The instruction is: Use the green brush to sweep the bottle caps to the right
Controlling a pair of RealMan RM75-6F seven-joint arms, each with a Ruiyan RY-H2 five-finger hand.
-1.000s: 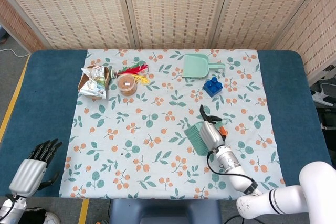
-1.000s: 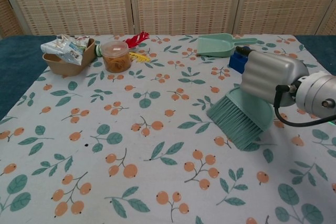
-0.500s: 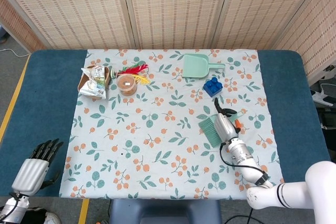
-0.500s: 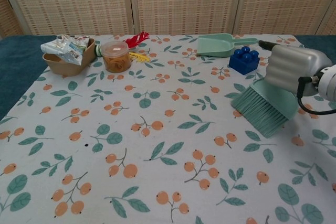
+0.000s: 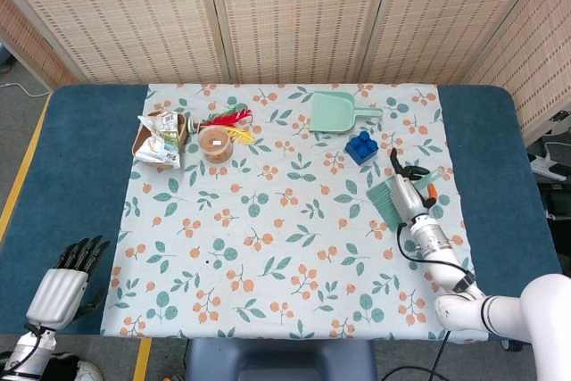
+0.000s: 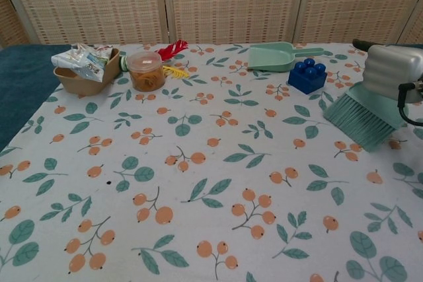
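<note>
Head view: the right hand (image 5: 412,198) sits right of centre in the frame, its fingers wrapped around the green plastic brush with pale green bristles (image 5: 385,201). The bristles fan out to the hand's left, on the floral-printed cloth (image 5: 268,247) that covers the blue-topped bench (image 5: 76,158). A second ago the hand and brush were lower and nearer the middle of the cloth; they have since travelled up and to the right, close to the cloth's right edge. A small orange piece shows at the hand's right side; I cannot tell whether it is a bottle cap. The blue toy building block (image 5: 360,146) lies just above and left of the brush, apart from it. The mint-green plastic dustpan (image 5: 337,113) lies above that. At upper left stand the brown paper tray of snack packets (image 5: 159,139) and the clear round tub with orange-brown contents. The left hand (image 5: 64,281) hovers over the lower left corner of the bench, holding nothing, fingers straight and together, much as before.

Chest view: the right hand (image 6: 394,70) is at the right edge of the frame, clasping the brush (image 6: 363,118), bristles angled down-left on the cloth (image 6: 198,163). Earlier the brush was nearer the centre. The block (image 6: 307,76) and dustpan (image 6: 277,57) lie to the left of the hand, unmoved.
</note>
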